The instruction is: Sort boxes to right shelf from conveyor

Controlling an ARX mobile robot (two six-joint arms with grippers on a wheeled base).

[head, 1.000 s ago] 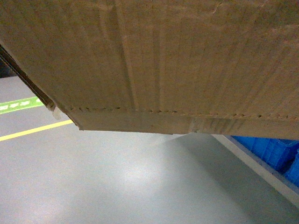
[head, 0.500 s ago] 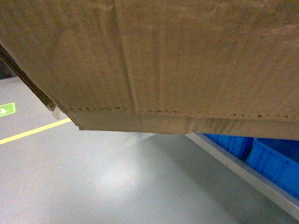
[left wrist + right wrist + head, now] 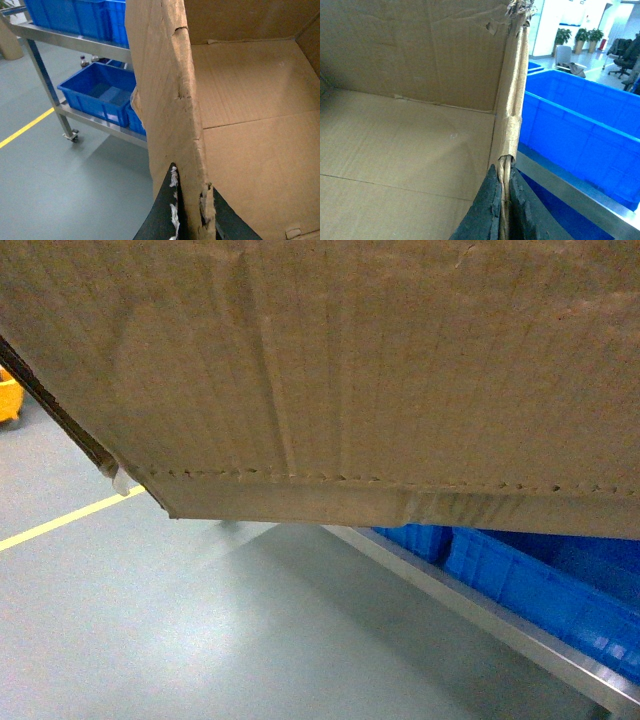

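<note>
Carton [image 3: 240, 125] open, nothing inside, left claw [image 3: 192, 215] and right claw [image 3: 504, 200] each clenched on opposite ragged walls, blue crates [image 3: 580, 130] on steel shelf [image 3: 75, 42] just beyond right claw.

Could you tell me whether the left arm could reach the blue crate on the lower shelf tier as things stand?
Probably not: the left gripper is clamped on the carton wall, so it isn't free, and that wall partly blocks the blue crate.

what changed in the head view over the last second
The background slid left past the carried box: the green floor marking is gone, a yellow object has appeared at the left edge, and the shelf with its blue crates fills more of the lower right. The box kept its place in view, each hand pinching a torn wall.
</note>
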